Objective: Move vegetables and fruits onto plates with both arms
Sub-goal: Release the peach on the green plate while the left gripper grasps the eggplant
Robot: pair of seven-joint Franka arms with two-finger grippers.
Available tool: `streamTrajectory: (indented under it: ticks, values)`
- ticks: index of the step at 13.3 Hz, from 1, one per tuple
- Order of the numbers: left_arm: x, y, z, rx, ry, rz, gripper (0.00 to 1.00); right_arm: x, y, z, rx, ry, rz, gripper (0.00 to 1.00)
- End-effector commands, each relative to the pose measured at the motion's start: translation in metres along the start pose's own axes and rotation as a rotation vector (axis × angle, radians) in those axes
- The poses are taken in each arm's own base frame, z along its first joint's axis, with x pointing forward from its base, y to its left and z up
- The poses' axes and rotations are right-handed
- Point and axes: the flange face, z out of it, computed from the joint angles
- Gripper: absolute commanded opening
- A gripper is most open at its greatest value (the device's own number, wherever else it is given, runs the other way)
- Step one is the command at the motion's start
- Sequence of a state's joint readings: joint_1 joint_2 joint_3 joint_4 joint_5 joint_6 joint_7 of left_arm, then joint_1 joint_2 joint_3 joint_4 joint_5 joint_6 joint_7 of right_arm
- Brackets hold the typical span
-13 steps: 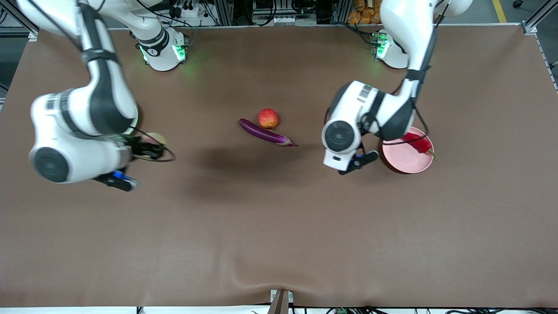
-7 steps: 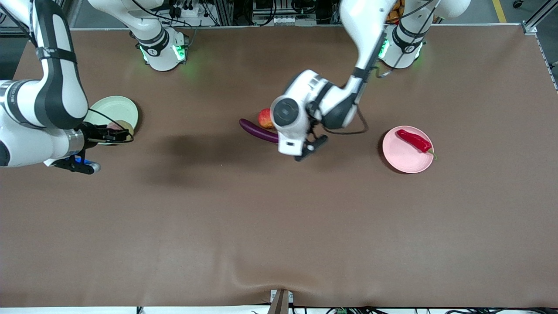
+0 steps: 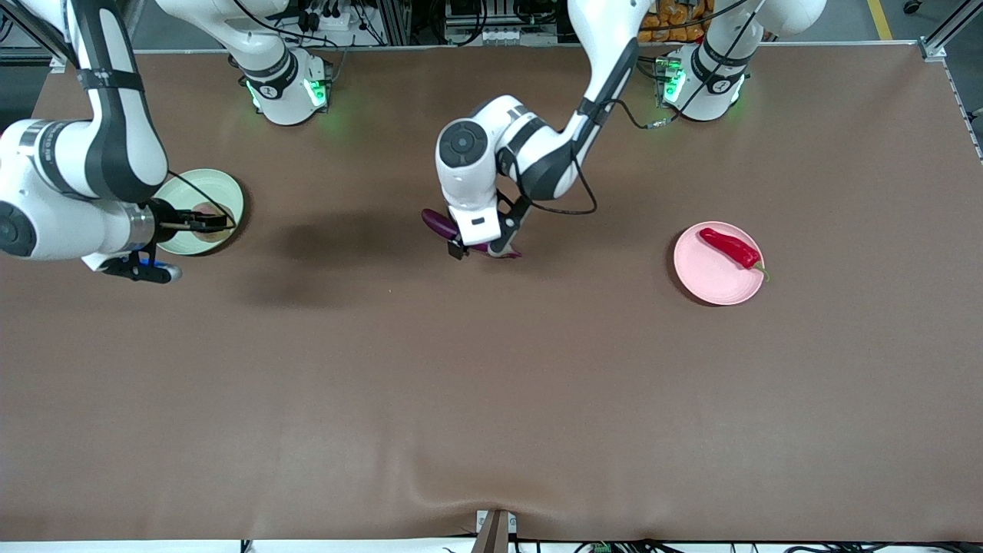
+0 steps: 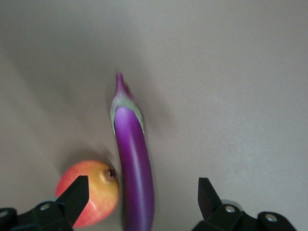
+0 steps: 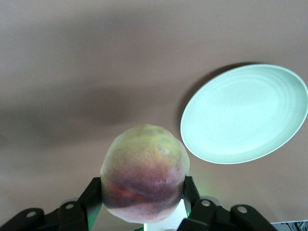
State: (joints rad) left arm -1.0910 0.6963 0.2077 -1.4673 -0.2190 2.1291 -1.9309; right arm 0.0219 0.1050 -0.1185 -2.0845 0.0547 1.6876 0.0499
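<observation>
My right gripper (image 3: 209, 223) is shut on the peach (image 5: 144, 171) and holds it over the pale green plate (image 3: 207, 180); in the right wrist view the plate (image 5: 245, 115) is bare. My left gripper (image 3: 478, 247) is open, low over the purple eggplant (image 3: 436, 222). In the left wrist view the eggplant (image 4: 134, 163) lies between the fingers, and the red-orange apple (image 4: 91, 190) sits against it by one fingertip (image 4: 74, 195). The arm hides the apple in the front view. The red chili pepper (image 3: 728, 246) lies on the pale pink plate (image 3: 710, 280).
The brown table (image 3: 491, 399) stretches toward the front camera. The pink plate is toward the left arm's end, the green plate toward the right arm's end. The arm bases (image 3: 288, 92) stand along the table's edge farthest from the front camera.
My left gripper has swung from beside the pink plate to over the eggplant and come down. My right gripper has carried the peach over the green plate.
</observation>
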Motion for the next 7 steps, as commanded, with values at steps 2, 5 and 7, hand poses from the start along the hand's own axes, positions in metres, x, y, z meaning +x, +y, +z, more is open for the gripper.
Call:
streamTrajectory:
  ticks: [2,5,7]
  values:
    - [0.002,-0.014,0.033,0.033,0.031,-0.080,1.00,-0.036,0.033,0.043,0.022,0.048,-0.027,0.00]
    - [0.002,-0.024,0.050,0.063,0.050,-0.078,1.00,-0.040,0.077,0.069,0.065,0.048,-0.062,0.00]
    - [0.003,-0.024,0.055,0.068,0.055,-0.078,1.00,-0.042,0.128,0.073,0.108,0.077,-0.128,0.00]
